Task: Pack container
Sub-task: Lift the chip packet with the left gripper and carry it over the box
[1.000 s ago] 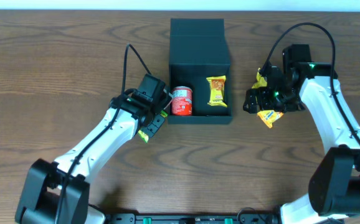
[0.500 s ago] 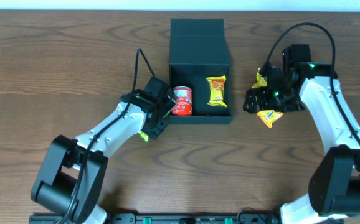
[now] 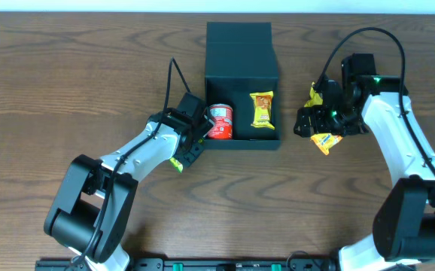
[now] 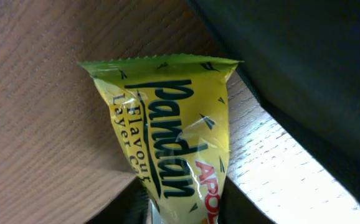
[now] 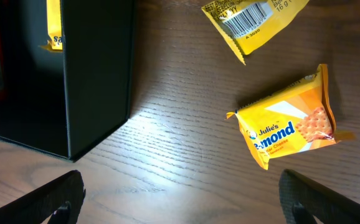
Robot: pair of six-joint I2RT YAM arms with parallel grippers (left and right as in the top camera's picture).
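The dark teal container (image 3: 241,56) stands at the table's middle, lid flap open, with a red can (image 3: 220,121) and a yellow snack packet (image 3: 262,109) inside. My left gripper (image 3: 180,154) is shut on a green-yellow pandan packet (image 4: 170,140) just left of the container's front corner (image 4: 304,74). My right gripper (image 3: 311,124) is open and empty, right of the container (image 5: 99,68). A yellow Julie's packet (image 5: 289,127) and another yellow packet (image 5: 251,18) lie on the table by it; they also show overhead (image 3: 324,141).
The wooden table (image 3: 74,83) spreads left of the container. The right arm's cable (image 3: 368,34) loops above the wrist at the back right.
My left arm has moved slightly right, carrying the pandan packet closer to the container's left front corner. The right arm has not moved.
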